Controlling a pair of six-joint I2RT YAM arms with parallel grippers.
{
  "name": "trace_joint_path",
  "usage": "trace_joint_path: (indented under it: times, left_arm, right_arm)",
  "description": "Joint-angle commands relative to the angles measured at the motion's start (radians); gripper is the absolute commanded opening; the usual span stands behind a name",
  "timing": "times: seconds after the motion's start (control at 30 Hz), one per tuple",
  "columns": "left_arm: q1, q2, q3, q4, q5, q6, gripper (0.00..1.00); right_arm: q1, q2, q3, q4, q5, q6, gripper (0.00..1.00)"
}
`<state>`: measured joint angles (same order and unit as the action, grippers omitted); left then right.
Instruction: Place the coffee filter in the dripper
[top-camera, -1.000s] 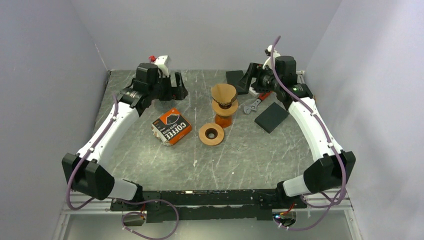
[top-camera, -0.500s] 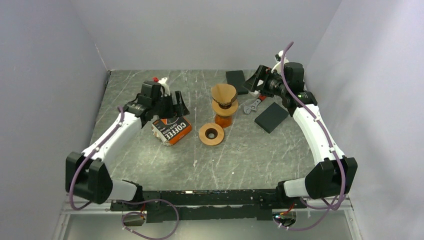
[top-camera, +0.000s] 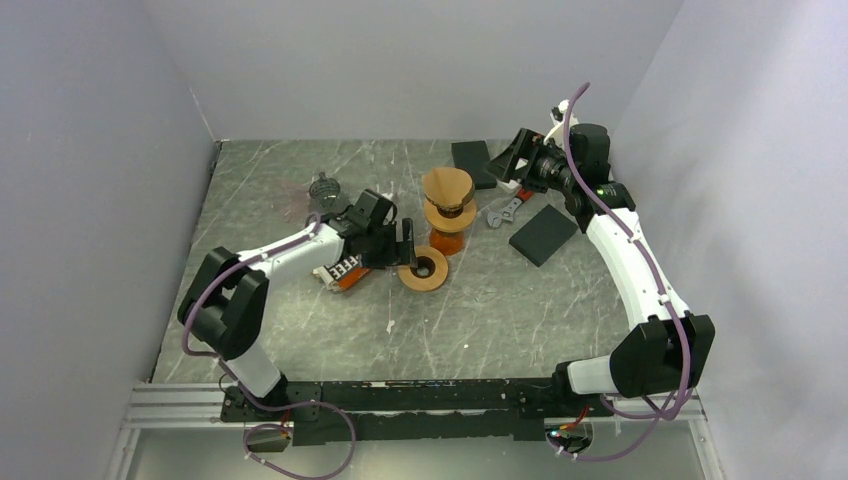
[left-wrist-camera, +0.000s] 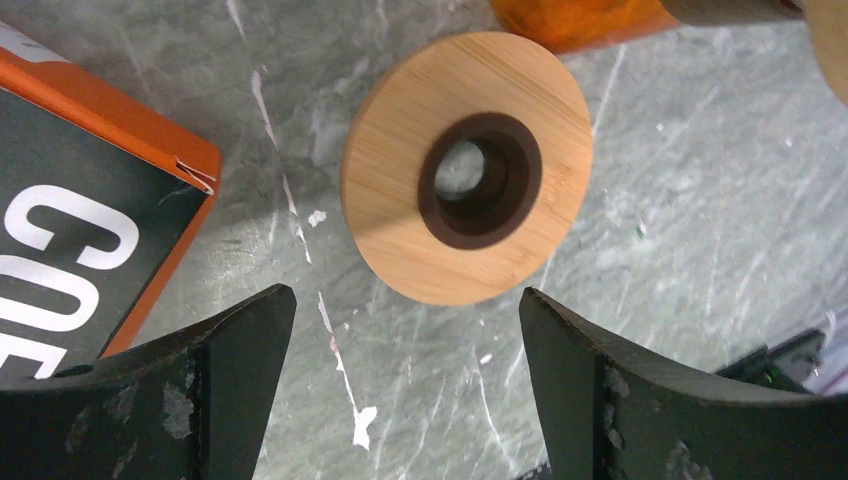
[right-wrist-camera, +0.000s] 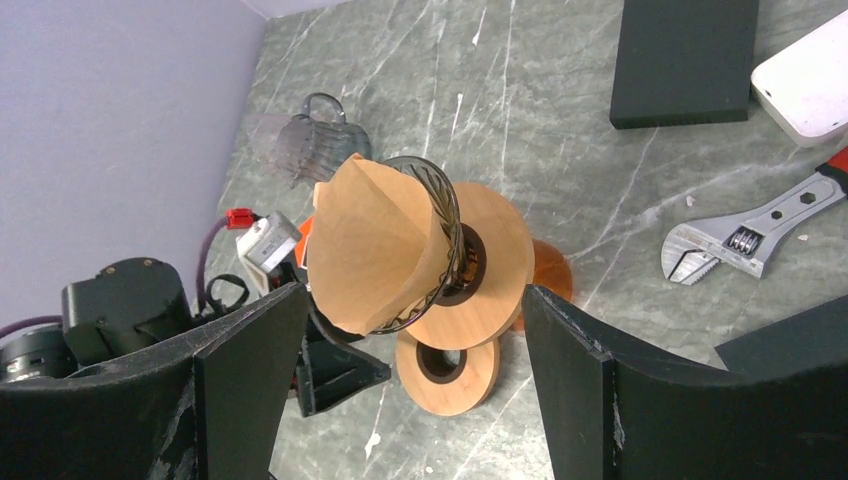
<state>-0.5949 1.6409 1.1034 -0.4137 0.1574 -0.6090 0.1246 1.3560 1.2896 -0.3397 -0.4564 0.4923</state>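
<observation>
A brown paper coffee filter (right-wrist-camera: 365, 240) sits opened inside the glass dripper (right-wrist-camera: 500, 240), which stands on an orange base (right-wrist-camera: 548, 272). The left gripper (left-wrist-camera: 405, 310) hovers just in front of the dripper, jaws spread wide and empty above a flat wooden ring (left-wrist-camera: 390, 190), with an orange filter box (left-wrist-camera: 80, 250) to the dripper's left. The right gripper (right-wrist-camera: 412, 300) hangs behind and right of the dripper, jaws wide apart, holding nothing.
</observation>
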Motion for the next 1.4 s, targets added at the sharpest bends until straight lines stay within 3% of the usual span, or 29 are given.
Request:
trace_joint_path:
  times: [0.0, 0.5, 0.77, 0.97, 1.37]
  left_arm:
    - [-0.039, 0.028, 0.015, 0.045, -0.152, -0.11, 0.89]
    - [-0.075, 0.184, 0.032, 0.097, -0.253, -0.272, 0.82]
    - [-0.087, 0.23, 0.045, 0.081, -0.283, -0.261, 0.67]
    - [-0.089, 0.181, 0.015, 0.11, -0.3, -0.23, 0.54]
    - [-0.086, 0.038, 0.014, 0.097, -0.286, -0.157, 0.44]
  right_arm:
    - [-0.008, 0.004, 0.004, 0.052, -0.022, 0.012, 0.83]
    - [-0.011, 0.017, 0.015, 0.041, -0.033, 0.006, 0.83]
    - [-0.015, 0.01, 0.026, 0.02, -0.005, -0.011, 0.83]
    - [-0.026, -0.005, 0.033, 0.023, -0.004, -0.004, 0.83]
    - [-0.029, 0.003, 0.05, 0.038, -0.034, 0.022, 0.83]
